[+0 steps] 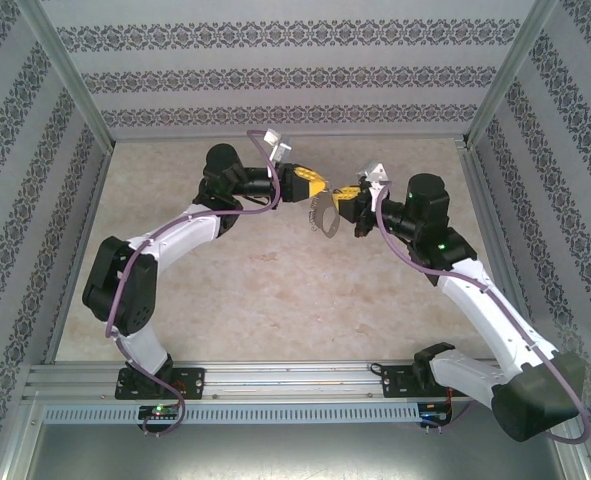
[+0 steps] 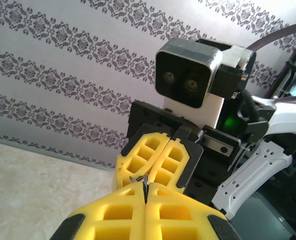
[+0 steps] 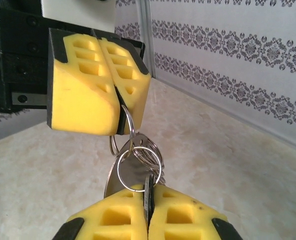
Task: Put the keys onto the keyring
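Both grippers meet tip to tip above the middle of the table. My left gripper [image 1: 313,190] [image 2: 145,192] is shut on a thin wire ring [image 2: 137,178] [image 3: 129,125] of the keyring. The flat grey loop [image 3: 123,174] and a bunch of silvery rings [image 3: 153,152] hang between the two grippers, and the keyring [image 1: 325,222] dangles below them in the top view. My right gripper [image 1: 337,197] [image 3: 148,202] is shut on a dark, thin key [image 3: 149,192] seen edge-on, with a wire ring around its top. In each wrist view the other gripper [image 3: 118,117] [image 2: 155,167] faces the camera, shut.
The beige table [image 1: 275,290] is walled by patterned panels [image 1: 275,75] at the back and both sides. An aluminium rail [image 1: 275,380] with both arm bases runs along the near edge.
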{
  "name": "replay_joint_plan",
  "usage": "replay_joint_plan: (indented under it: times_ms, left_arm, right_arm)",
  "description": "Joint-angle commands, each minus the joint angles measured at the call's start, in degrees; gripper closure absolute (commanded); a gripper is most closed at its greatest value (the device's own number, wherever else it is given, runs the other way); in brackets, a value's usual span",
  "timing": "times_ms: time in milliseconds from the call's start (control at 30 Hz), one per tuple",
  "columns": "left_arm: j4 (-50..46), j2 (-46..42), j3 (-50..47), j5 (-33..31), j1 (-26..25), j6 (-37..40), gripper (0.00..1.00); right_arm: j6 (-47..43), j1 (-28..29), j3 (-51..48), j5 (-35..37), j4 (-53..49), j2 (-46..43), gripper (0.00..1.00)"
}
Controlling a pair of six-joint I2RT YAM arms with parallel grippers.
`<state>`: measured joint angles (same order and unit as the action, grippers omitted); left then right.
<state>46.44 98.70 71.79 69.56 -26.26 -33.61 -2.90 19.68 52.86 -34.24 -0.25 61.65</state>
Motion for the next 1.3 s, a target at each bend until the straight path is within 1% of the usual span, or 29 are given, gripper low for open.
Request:
replay_joint_plan:
  times_ms: [0, 100, 167, 233, 333, 500, 733, 967, 1133, 1267]
  left_arm:
    - [-9.5, -2.9, 0.0, -1.5, -0.4, 9.3, 1.0]
    - [-17.9, -4.3, 0.6, -3.6, -0.8, 16.2, 1.0]
    - [-25.4, -5.6, 1.3, -6.2, -1.5, 22.7, 1.0]
    - [-31.3, -6.4, 2.1, -8.6, -2.1, 27.4, 1.0]
    - [-34.7, -7.0, 2.5, -11.5, -2.9, 31.2, 1.0]
    - [-34.7, -7.9, 2.1, -12.8, -3.1, 32.3, 1.0]
    - [-34.7, -9.0, 1.5, -13.8, -3.2, 32.9, 1.0]
    - [-37.1, -9.9, 1.7, -14.5, -3.1, 34.7, 1.0]
    - [-37.6, -9.7, 1.9, -14.4, -3.1, 35.0, 1.0]
    - [-37.6, -9.3, 2.2, -14.1, -3.2, 34.9, 1.0]
  right_arm:
    - [-4.9, 1.5, 3.5, 6.6, -6.6, 0.4, 1.0]
    - [-6.3, 2.2, 5.1, 9.7, -8.6, 0.7, 1.0]
    - [-6.7, 2.5, 5.9, 10.7, -9.3, 0.9, 1.0]
    - [-7.0, 2.7, 6.8, 11.0, -9.9, 1.3, 1.0]
    - [-7.4, 3.2, 8.1, 11.3, -11.0, 2.3, 1.0]
    - [-8.3, 3.9, 9.5, 12.9, -12.7, 3.8, 1.0]
    - [-12.5, 6.2, 12.6, 21.7, -18.9, 6.8, 1.0]
    - [-15.2, 7.0, 13.5, 29.7, -20.8, 8.3, 1.0]
    - [-14.8, 7.1, 13.3, 30.1, -19.8, 8.0, 1.0]
    - [-14.5, 7.9, 13.6, 28.5, -19.6, 8.0, 1.0]
